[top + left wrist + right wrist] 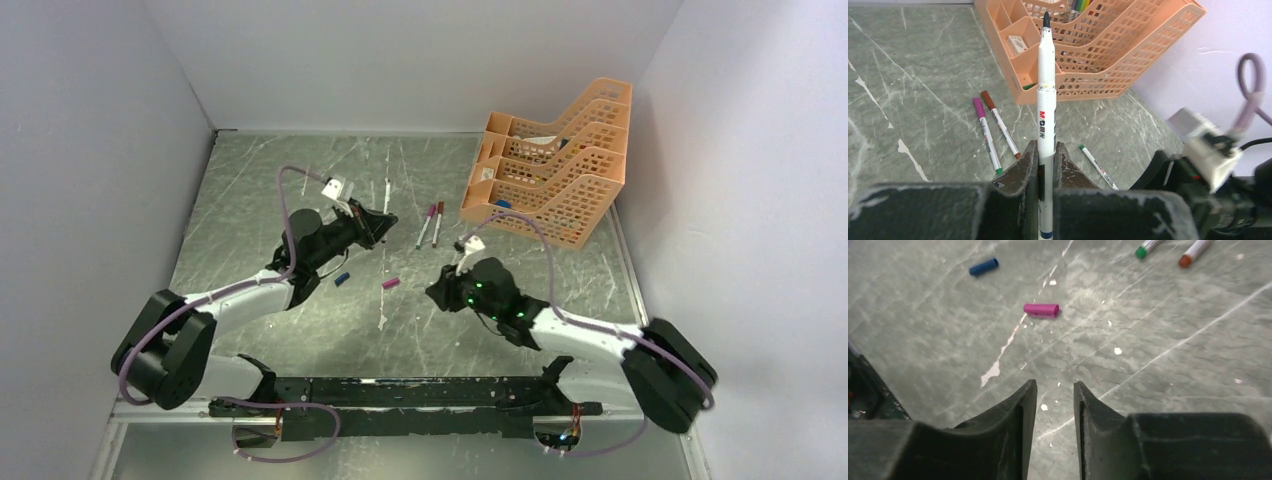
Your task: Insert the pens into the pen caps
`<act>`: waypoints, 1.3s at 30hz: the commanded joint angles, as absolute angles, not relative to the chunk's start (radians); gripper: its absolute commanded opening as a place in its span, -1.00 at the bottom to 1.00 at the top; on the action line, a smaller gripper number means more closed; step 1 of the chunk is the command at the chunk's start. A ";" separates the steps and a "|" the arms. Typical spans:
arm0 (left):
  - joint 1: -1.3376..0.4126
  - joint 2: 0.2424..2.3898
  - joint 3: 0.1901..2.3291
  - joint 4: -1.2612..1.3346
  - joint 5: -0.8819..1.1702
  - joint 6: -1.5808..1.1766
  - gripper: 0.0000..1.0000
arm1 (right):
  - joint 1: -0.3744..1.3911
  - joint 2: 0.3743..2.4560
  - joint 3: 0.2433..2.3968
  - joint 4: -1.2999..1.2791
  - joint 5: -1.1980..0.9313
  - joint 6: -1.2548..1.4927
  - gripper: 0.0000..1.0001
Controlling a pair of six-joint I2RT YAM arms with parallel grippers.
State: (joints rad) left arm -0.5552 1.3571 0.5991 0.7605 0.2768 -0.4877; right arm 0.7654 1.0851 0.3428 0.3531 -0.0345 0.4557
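- four pens, by my count. one white pen (pixel 1046 95) is clamped in the left tool (pixel 1046 150). two capped ones lie side by side on the table (pixel 1173 365). a fourth pen (pixel 1098 167), with a green end, lies on the table close by the right arm's wrist.
- the clamped pen is uncapped. its dark tip points away from the tool, toward the orange tray (pixel 1158 40) in the left wrist view, and there is a blue band at its lower end.
- the two side by side lie in front of the tray, nearly touching. the magenta-capped pen (pixel 987 136) has a green tail end. the brown-capped pen (pixel 1001 125) has a red-brown tail end.
- four caps in all. a magenta one and a red-brown one sit on those two pens. a loose blue cap (pixel 983 266) and a loose magenta cap (pixel 1041 309) lie on their sides on bare table between the two arms, apart from each other.
- the left tool is closed tight on the lower part of the white pen, with a finger pressed to either side.
- the right tool (pixel 1054 386) has its fingers partly open, with a narrow gap and nothing between them. it hangs over the table, touching no pen or cap. the loose magenta cap is ahead of it and the blue one is further off.
- the orange mesh tray stands at the far right of the table near the wall, with a few coloured pens showing inside it.
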 commanded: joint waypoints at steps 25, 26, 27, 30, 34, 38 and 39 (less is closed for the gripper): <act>-0.430 1.018 0.470 0.640 0.097 -0.530 -0.86 | 0.942 1.697 0.705 0.425 0.123 0.385 -1.00; -0.429 1.018 0.468 0.642 0.095 -0.532 -0.86 | 0.941 1.702 0.703 0.423 0.123 0.385 -1.00; -0.428 1.019 0.467 0.645 0.093 -0.535 -0.86 | 0.941 1.710 0.704 0.418 0.128 0.387 -1.00; -0.422 1.022 0.466 0.655 0.103 -0.542 -0.86 | 0.941 1.733 0.712 0.409 0.136 0.390 -1.00; -0.417 1.029 0.468 0.653 0.108 -0.546 -0.86 | 0.941 1.775 0.739 0.378 0.159 0.402 -1.00; -0.415 1.035 0.467 0.658 0.114 -0.550 -0.86 | 0.938 1.819 0.781 0.348 0.207 0.403 -1.00; -0.413 1.038 0.469 0.659 0.116 -0.551 -0.86 | 0.935 1.827 0.790 0.348 0.212 0.400 -1.00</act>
